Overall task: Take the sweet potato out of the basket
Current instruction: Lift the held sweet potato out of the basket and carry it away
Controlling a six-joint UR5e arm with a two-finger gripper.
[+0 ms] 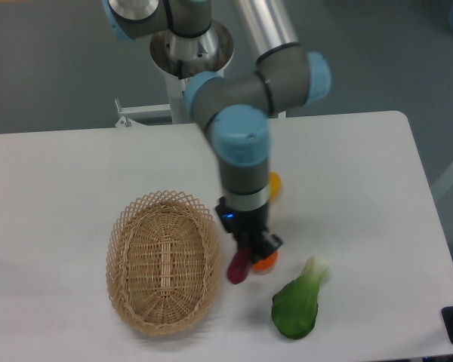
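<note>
The white table (75,162) carries everything here. The arm (241,105) reaches down from the top of the view and ends just right of the basket (163,261), the oval wicker one that sits left of centre on the table. The basket's woven floor shows bare wicker. Right of the basket and lower, well apart from it, lies a green leafy vegetable (297,303) with a pale stalk end pointing up and right. The gripper (249,253) hangs just beside the basket's right rim, outside it, pinching the sweet potato (237,267) by its upper end. The magenta tuber hangs tilted, its lower tip down and left, close to the basket's rim but not over its floor. Behind the gripper, farther from the basket, a bit of an orange fruit (266,261) shows, and another orange patch (273,183) peeks out beside the wrist.
</note>
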